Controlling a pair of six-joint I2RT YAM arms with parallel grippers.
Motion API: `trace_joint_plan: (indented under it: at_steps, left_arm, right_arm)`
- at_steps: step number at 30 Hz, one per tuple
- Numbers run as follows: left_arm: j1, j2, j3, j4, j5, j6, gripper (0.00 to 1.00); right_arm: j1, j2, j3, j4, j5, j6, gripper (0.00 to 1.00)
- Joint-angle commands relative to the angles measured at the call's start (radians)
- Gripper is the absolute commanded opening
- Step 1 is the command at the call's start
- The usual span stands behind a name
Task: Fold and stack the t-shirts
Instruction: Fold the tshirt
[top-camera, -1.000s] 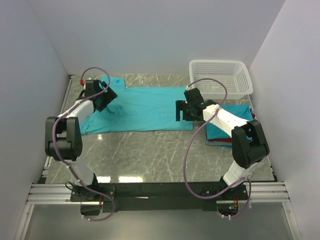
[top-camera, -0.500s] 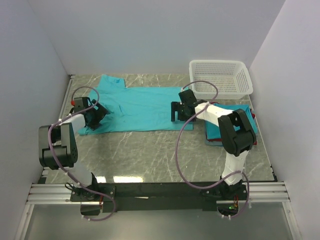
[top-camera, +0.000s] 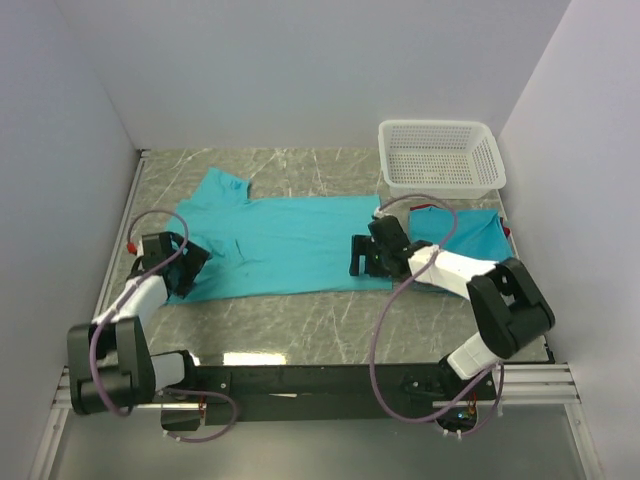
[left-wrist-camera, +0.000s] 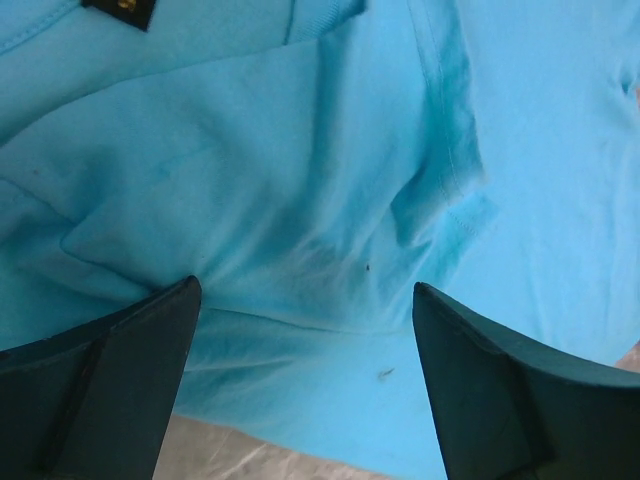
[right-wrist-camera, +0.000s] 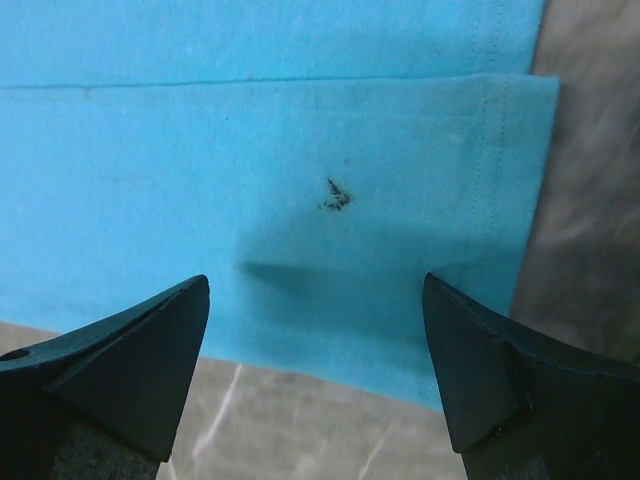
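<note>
Spread t-shirt (top-camera: 290, 240): teal, laid out lengthwise across the middle of the tabletop (top-camera: 320, 310), sleeve and collar end to the left, hem end to the right, one sleeve poking toward the far side
Left hand (top-camera: 192, 262): low over the near-left corner of the spread t-shirt, jaws wide, nothing between them
Left wrist view: left hand (left-wrist-camera: 305, 290) spread wide above wrinkled teal cloth, both fingers (left-wrist-camera: 120, 370) pressed down on it; stitched sleeve edge (left-wrist-camera: 445, 170) bunched between them, black tag (left-wrist-camera: 125, 12) at the top edge, a strip of tabletop below the cloth
Right hand (top-camera: 357, 257): low at the near-right corner of the same shirt, jaws equally wide, gripping nothing
Right wrist view: right hand (right-wrist-camera: 316, 285) open over the flat hem corner, a dark speck (right-wrist-camera: 335, 197) on the cloth between the fingers, bare tabletop to the right and below
Folded stack (top-camera: 470, 232): teal on top, at the right side of the tabletop, just beyond the right arm, a sliver of red at its right edge
Basket (top-camera: 440, 155): white mesh, far-right corner, just behind the folded stack
</note>
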Motion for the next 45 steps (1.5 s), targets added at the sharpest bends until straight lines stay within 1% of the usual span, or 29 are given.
trace_joint_plan:
  at_steps: [1, 3, 4, 5, 9, 11, 13, 15, 16, 18, 20, 22, 23, 24, 27, 28, 30, 31, 32, 33, 34, 35, 36, 38, 39, 40, 41, 43, 45]
  left_arm:
    - [0.006, -0.128, -0.096, -0.186, -0.113, -0.072, 0.95]
    - [0.005, -0.196, -0.11, -0.26, -0.166, -0.092, 0.96]
    - [0.003, -0.262, -0.123, -0.275, -0.184, -0.121, 0.97]
    - [-0.002, -0.299, -0.133, -0.271, -0.169, -0.123, 0.97]
    - [0.0, -0.455, -0.114, -0.323, -0.206, -0.149, 0.99]
    - [0.0, -0.532, -0.046, -0.345, -0.207, -0.146, 0.99]
    - [-0.002, -0.587, 0.039, -0.337, -0.21, -0.125, 1.0]
    - [0.0, -0.604, 0.104, -0.325, -0.232, -0.102, 0.99]
    - [-0.002, -0.603, 0.168, -0.313, -0.249, -0.093, 0.99]
    - [0.0, -0.585, 0.227, -0.274, -0.252, -0.063, 0.99]
    - [0.0, -0.523, 0.296, -0.189, -0.212, -0.025, 1.0]
    - [0.0, -0.435, 0.331, -0.083, -0.128, 0.019, 0.99]
    - [0.001, -0.398, 0.345, 0.001, -0.103, 0.029, 1.0]
    - [0.001, -0.306, 0.366, 0.034, -0.082, 0.047, 0.99]
    - [0.0, -0.151, 0.504, 0.048, -0.069, 0.104, 0.99]
    - [0.0, -0.038, 0.59, 0.043, -0.054, 0.134, 0.99]
    - [0.0, 0.081, 0.668, 0.047, -0.011, 0.186, 0.99]
    - [0.0, 0.197, 0.758, 0.027, -0.006, 0.214, 0.99]
    - [-0.002, 0.252, 0.806, 0.008, 0.03, 0.236, 0.99]
    - [-0.002, 0.358, 0.854, -0.031, 0.037, 0.253, 0.99]
    - [-0.003, 0.406, 0.936, -0.045, 0.043, 0.279, 0.99]
    - [-0.012, 0.452, 0.974, -0.055, 0.05, 0.295, 0.99]
    - [-0.018, 0.54, 1.01, -0.067, 0.047, 0.321, 0.99]
    - [-0.051, 0.633, 1.145, -0.151, 0.035, 0.358, 0.99]
    - [-0.066, 0.72, 1.194, -0.185, -0.02, 0.378, 1.0]
    - [-0.084, 0.762, 1.281, -0.212, -0.052, 0.413, 0.99]
    - [-0.118, 0.802, 1.325, -0.272, -0.058, 0.427, 0.99]
    - [-0.147, 0.902, 1.426, -0.314, -0.172, 0.458, 0.99]
    - [-0.163, 0.975, 1.478, -0.351, -0.209, 0.46, 0.99]
  right_arm:
    - [0.041, -0.087, -0.088, -0.094, 0.011, 0.065, 0.93]
    - [0.049, -0.127, -0.112, -0.111, 0.024, 0.071, 0.93]
    - [0.052, -0.164, -0.114, -0.12, 0.031, 0.072, 0.94]
    - [0.055, -0.182, -0.116, -0.126, 0.039, 0.069, 0.94]
    - [0.054, -0.27, -0.08, -0.154, 0.07, 0.046, 0.94]
    - [0.054, -0.313, -0.03, -0.169, 0.088, 0.042, 0.95]
    - [0.054, -0.366, 0.011, -0.195, 0.148, 0.046, 0.96]
    - [0.052, -0.411, 0.067, -0.194, 0.188, 0.045, 0.97]
    - [0.051, -0.446, 0.087, -0.195, 0.247, 0.046, 0.97]
    - [0.051, -0.48, 0.137, -0.183, 0.313, 0.055, 0.97]
    - [0.049, -0.52, 0.154, -0.154, 0.393, 0.074, 0.97]
    - [0.045, -0.543, 0.154, -0.088, 0.403, 0.066, 0.97]
    - [0.04, -0.545, 0.159, -0.065, 0.39, 0.056, 0.98]
    - [0.037, -0.546, 0.162, -0.031, 0.384, 0.042, 0.98]
    - [0.025, -0.52, 0.19, -0.022, 0.375, 0.016, 0.98]
    - [0.023, -0.491, 0.196, -0.026, 0.369, 0.005, 0.98]
    - [0.003, -0.448, 0.234, -0.075, 0.34, 0.002, 0.98]
    - [-0.004, -0.404, 0.249, -0.097, 0.332, 0.003, 0.98]
    - [-0.01, -0.384, 0.268, -0.112, 0.324, 0.005, 0.98]
    - [-0.017, -0.355, 0.272, -0.12, 0.323, 0.006, 0.98]
    - [-0.018, -0.347, 0.268, -0.111, 0.318, 0.005, 0.98]
    - [-0.021, -0.342, 0.251, -0.1, 0.309, 0.003, 0.98]
    - [-0.023, -0.342, 0.242, -0.077, 0.294, 0.003, 0.98]
    - [-0.023, -0.344, 0.211, -0.054, 0.28, -0.001, 0.98]
    - [-0.021, -0.345, 0.203, -0.051, 0.281, -0.003, 0.98]
    - [-0.024, -0.344, 0.2, -0.056, 0.292, 0.002, 0.99]
    - [-0.027, -0.342, 0.193, -0.066, 0.297, -0.001, 0.99]
    - [-0.029, -0.333, 0.191, -0.083, 0.304, 0.0, 0.99]
    - [-0.029, -0.33, 0.185, -0.095, 0.3, 0.0, 0.99]
